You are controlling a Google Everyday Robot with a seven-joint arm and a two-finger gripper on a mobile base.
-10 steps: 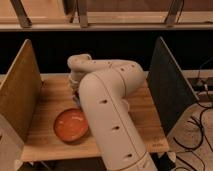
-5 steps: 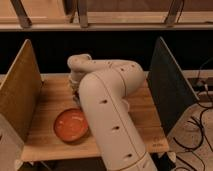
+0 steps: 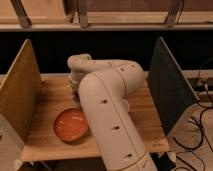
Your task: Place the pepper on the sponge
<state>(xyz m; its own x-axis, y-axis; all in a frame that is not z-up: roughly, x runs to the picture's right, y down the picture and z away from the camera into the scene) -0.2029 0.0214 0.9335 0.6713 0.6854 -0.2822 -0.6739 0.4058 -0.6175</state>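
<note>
**One cream arm bent over a wooden top, gripper tucked at the back left**

Camera view, from the near side. Pale wooden table (image 3: 145, 115), flat and square-edged, with a warm matte surface. Fenced on the left by an upright tan panel (image 3: 20, 85), coarse like pressed board, and on the right by a dark grey panel (image 3: 167, 85), flat and dull.

Crossed from the near edge by a thick cream arm (image 3: 107, 105): smooth, tubular, rounded at every joint, dotted with small dark holes. Bends at the far elbow and drops toward the back left of the table. Ends there in the gripper (image 3: 75, 90), low over the wood and mostly hidden behind the arm's own bulk; released or clenched cannot be told.

Just left of the arm, toward the front: a round orange-red plate (image 3: 70, 125), shallow and glossy with a raised rim, lying flat on the wood.

Neither pepper nor sponge to be made out in this view.

Beyond the right panel, on a speckled floor, thin black cables (image 3: 200, 125) in loose loops.
</note>
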